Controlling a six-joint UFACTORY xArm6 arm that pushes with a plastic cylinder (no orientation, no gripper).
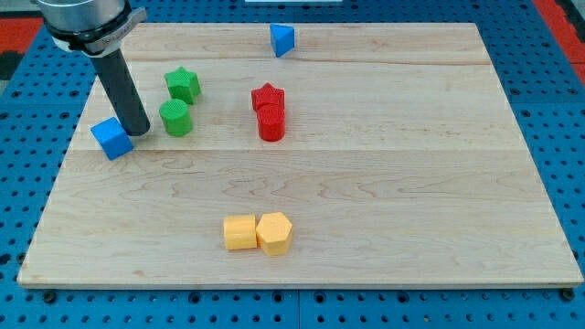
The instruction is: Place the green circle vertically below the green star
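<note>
The green star (183, 85) lies in the board's upper left. The green circle (175, 118) sits just below it, slightly to the left, nearly touching. My tip (139, 131) is down on the board just left of the green circle, with a small gap between them. A blue cube (111, 138) lies right beside the tip on its left.
A red star (268, 96) and a red cylinder (271, 123) sit together near the middle top. A blue block (282, 39) is at the top edge. A yellow cube (240, 233) and a yellow hexagon (274, 233) touch near the bottom centre. The wooden board (411, 183) rests on blue pegboard.
</note>
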